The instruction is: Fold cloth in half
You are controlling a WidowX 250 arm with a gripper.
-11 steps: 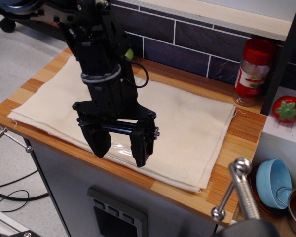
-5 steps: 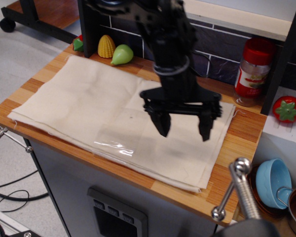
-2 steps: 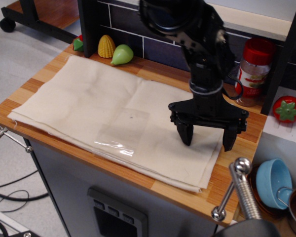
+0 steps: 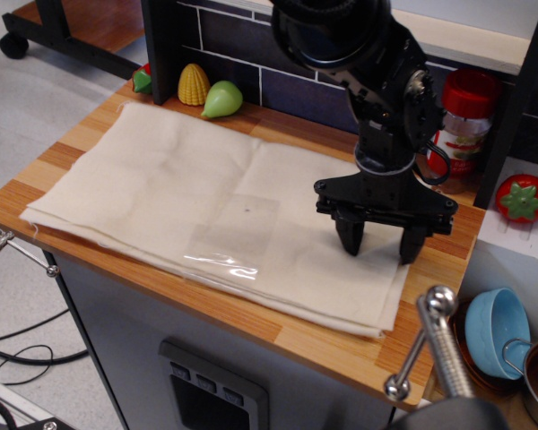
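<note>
The cloth (image 4: 179,193) is a large cream sheet lying flat over most of the wooden counter (image 4: 332,345), with a doubled edge along its front. A clear shiny patch (image 4: 233,235) lies on its middle front. My black gripper (image 4: 379,250) is open, fingers pointing down, over the cloth's right edge. One fingertip (image 4: 351,244) stands on or just above the cloth, the other (image 4: 410,253) near the cloth's right border. Whether the tips touch the fabric I cannot tell.
A red-lidded jar (image 4: 464,121) stands at the back right, a red strawberry toy (image 4: 522,197) beside it. A yellow corn toy (image 4: 194,84) and a green pear toy (image 4: 222,99) sit at the back left. A blue bowl (image 4: 498,331) and a metal handle (image 4: 439,345) are at the lower right.
The gripper has swept from the front left of the cloth across to its right edge, staying open. In the last moment it moved slightly right and lower. The cloth's front edge shifted a little.
</note>
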